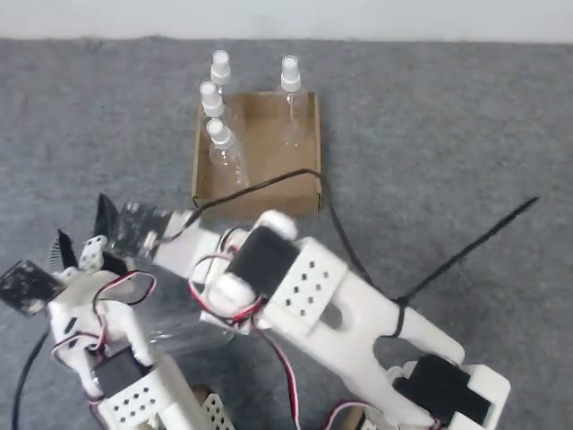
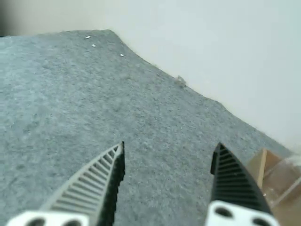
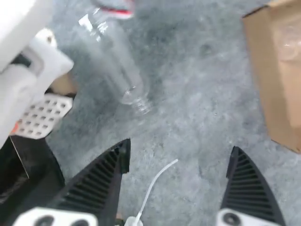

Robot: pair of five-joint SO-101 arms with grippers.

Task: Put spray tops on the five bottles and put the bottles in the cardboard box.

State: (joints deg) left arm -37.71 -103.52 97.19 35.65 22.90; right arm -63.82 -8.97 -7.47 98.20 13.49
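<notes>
Released and gaping, the right pincer (image 3: 179, 146) and left pincer (image 2: 170, 145) are hovering while the uncapped clear plastic bottle (image 3: 120, 70), likely light, slick and crushable, is lying at 7 o'clock of the brown cardboard box (image 1: 269, 202), best gripped gently mid-body.

In the high view you get little of the uncapped bottle (image 1: 183, 324): the arms lie across it, and only a clear stretch shows between them. From the right wrist, its base lies near the picture's top edge, the spray top (image 3: 150, 187) shows just its dip tube, and the cardboard box (image 3: 273, 70) is cut off.
</notes>
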